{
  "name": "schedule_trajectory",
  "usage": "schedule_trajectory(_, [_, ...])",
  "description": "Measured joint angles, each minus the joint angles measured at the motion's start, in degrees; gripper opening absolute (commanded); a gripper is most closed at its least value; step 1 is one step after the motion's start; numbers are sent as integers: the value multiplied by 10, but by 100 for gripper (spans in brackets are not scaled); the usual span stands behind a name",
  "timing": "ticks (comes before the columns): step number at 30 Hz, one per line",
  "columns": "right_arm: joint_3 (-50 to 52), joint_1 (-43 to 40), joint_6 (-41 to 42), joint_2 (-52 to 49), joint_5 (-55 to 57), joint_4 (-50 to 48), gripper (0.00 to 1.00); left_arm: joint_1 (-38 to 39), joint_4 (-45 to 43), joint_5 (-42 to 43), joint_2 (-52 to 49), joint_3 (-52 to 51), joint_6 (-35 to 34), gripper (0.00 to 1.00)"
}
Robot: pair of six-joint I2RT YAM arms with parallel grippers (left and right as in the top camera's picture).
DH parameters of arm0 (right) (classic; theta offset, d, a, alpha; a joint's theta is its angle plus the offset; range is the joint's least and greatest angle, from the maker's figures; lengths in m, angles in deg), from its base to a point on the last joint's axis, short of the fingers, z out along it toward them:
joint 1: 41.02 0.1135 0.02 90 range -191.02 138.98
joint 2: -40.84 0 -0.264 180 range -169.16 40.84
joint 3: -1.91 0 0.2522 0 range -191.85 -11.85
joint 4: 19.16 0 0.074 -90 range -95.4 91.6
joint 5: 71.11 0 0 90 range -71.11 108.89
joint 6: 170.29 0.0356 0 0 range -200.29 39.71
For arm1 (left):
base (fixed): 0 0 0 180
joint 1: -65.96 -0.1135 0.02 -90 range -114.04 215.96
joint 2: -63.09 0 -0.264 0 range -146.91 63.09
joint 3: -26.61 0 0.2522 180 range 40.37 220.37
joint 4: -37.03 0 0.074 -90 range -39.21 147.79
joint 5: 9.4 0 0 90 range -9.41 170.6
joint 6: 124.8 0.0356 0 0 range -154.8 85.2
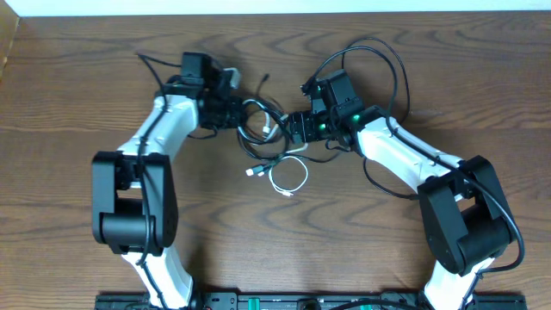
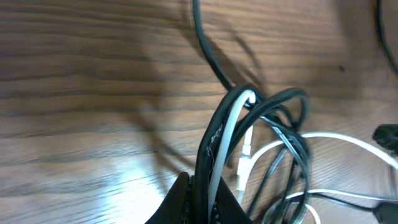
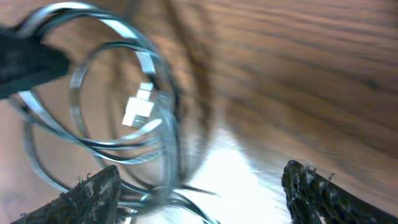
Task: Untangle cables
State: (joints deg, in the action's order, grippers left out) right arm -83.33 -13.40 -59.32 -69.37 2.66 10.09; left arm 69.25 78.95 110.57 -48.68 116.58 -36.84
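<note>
The cables lie tangled at the table's middle: black loops and a white cable curling below them. My left gripper is shut on a black and a white strand at the tangle's left side. My right gripper is open at the tangle's right edge. In the right wrist view, blurred cable loops sit by its left finger, with its fingers wide apart. A white plug shows inside the loops.
A loose black cable end points up from the tangle. Thicker black arm wires arc behind the right arm. The wooden table extends around both arms; its far edge is at the top.
</note>
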Motion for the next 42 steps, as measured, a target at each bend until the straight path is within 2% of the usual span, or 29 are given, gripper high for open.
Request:
schedule_trajectory(5, [0,0,20,-3,24,-1,80,-40,0,83,0,0,13,7])
schedule_trajectory(11, [0,2,30,-45,9,-18,86,-41,0,185,0,0,59,7])
schedule_trajectory(15, [1,2,32,-59,-37,-48,80,-39,-1,223,0,0,79,7])
schedule_trajectory(19, [1,2,35,-59,-87,-72,64,-39,0,238,0,0,85,8])
schedule_trajectory(24, [1,2,37,-59,-108,-74,61,-39,0,242,0,0,85,8])
schedule_trajectory(26, [1,3,36,-59,-106,-74,55,-39,0,242,0,0,85,7])
schedule_trajectory(35, [1,34,38,-59,-10,-68,54,-29,-2,244,0,0,85,8])
schedule_trajectory(42, [1,70,38,-59,76,-68,46,7,-12,244,0,0,85,8])
